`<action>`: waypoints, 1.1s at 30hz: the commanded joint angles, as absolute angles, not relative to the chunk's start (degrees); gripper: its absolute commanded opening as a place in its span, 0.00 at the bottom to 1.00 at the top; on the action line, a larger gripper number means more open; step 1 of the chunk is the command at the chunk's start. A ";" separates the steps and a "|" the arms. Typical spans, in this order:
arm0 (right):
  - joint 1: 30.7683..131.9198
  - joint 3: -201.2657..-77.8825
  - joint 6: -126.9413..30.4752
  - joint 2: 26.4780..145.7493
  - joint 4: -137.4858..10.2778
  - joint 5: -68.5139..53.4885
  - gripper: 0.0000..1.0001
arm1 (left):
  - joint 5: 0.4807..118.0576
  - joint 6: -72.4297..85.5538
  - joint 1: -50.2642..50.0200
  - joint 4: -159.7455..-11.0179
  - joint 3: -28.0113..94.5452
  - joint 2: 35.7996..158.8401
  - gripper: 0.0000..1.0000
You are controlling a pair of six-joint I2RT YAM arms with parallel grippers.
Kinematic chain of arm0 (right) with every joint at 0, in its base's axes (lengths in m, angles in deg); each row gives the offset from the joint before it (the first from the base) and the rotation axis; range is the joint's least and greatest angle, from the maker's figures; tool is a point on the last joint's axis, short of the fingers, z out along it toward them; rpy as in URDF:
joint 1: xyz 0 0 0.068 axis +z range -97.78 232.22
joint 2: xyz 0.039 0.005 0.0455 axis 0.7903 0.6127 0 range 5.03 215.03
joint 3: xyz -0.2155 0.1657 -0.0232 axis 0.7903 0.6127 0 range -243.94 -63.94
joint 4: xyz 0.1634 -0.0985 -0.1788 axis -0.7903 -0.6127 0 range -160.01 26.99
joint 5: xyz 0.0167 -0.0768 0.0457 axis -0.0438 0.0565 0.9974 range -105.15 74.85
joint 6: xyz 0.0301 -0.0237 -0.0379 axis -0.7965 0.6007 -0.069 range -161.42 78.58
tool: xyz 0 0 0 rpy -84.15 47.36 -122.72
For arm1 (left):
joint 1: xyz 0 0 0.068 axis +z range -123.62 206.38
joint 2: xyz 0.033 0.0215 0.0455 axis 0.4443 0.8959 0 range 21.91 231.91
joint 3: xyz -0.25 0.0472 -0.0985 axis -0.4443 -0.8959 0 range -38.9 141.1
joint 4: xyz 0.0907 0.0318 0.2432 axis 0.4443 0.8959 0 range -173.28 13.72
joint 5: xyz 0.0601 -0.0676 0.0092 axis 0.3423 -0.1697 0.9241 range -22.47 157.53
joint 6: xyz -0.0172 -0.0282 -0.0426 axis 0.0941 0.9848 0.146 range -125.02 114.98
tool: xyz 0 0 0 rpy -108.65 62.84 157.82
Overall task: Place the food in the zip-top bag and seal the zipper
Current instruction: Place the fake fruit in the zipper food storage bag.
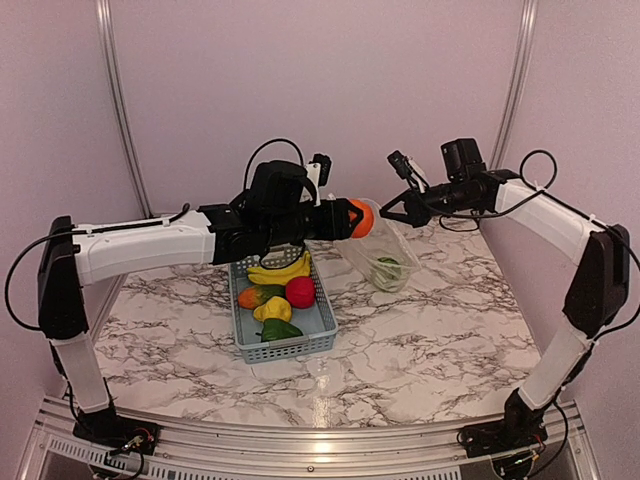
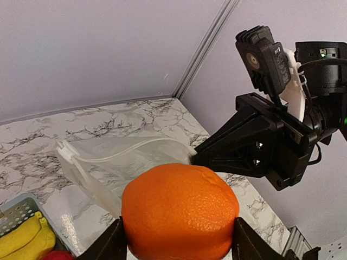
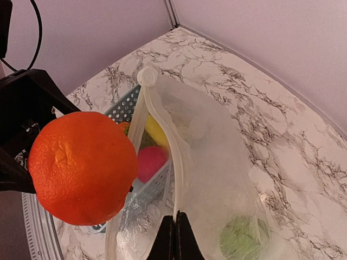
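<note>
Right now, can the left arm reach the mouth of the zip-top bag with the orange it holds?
Probably yes. The left gripper, shut on the orange, is beside the mouth of the zip-top bag, which the right gripper holds up by its rim. Nothing lies between them, though the opening looks narrow.

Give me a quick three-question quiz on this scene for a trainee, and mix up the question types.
1. True or false: the left gripper holds the orange.
2. What pinches the mouth edge of the zip-top bag? A) right gripper B) left gripper C) nothing
3. What colour is the toy food piece already inside the bag?

Key: 1 true; 2 A; 3 green.
</note>
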State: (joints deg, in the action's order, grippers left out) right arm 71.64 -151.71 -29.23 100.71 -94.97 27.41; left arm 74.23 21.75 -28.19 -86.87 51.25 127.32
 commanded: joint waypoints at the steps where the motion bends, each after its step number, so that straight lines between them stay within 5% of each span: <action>1: 72.00 -153.59 -31.42 102.22 -96.43 29.38 0.00 | 71.01 25.13 -28.55 -95.25 54.58 132.46 0.45; 24: 71.99 -152.40 -39.12 99.08 -90.04 27.84 0.00 | 77.23 34.84 -29.04 -105.29 48.75 137.68 0.42; 33: 72.03 -151.98 -39.31 99.52 -91.26 31.78 0.00 | 81.52 36.19 -28.99 -99.92 59.60 144.86 0.66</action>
